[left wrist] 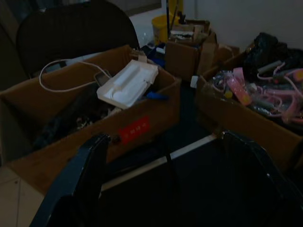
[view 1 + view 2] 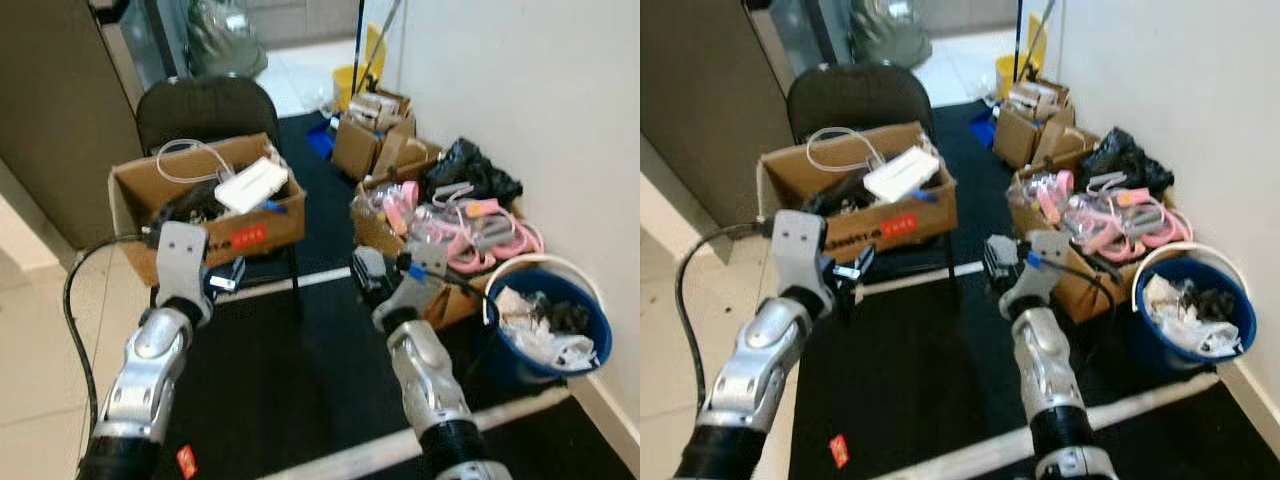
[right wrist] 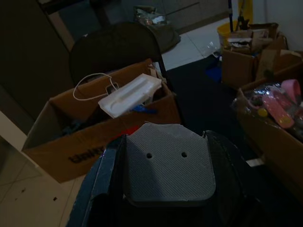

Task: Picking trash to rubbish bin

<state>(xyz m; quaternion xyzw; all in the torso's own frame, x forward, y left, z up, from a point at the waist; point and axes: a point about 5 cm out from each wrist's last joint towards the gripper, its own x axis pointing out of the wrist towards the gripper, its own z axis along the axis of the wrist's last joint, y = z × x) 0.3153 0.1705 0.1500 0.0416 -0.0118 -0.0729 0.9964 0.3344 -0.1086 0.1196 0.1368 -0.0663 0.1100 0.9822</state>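
Note:
A blue bucket [image 2: 512, 364] with a white rim stands on the floor at the right by the wall, holding white crumpled trash [image 2: 536, 327]. A small red scrap [image 2: 187, 460] lies on the black mat near my left arm. My left gripper [image 2: 224, 276] is raised in front of the chair's cardboard box [image 2: 262, 232]; its fingers [image 1: 75, 189] stand wide apart with nothing between them. My right gripper [image 2: 366, 272] is held up over the mat, left of the bucket, with a grey plate between its fingers.
The box sits on a black chair [image 2: 205, 105] and holds a white tray and cables. An open box of pink items [image 2: 455, 225], a black bag [image 2: 470, 165], more boxes [image 2: 370, 135] and a yellow bucket [image 2: 352, 82] line the right wall. A white stripe crosses the mat.

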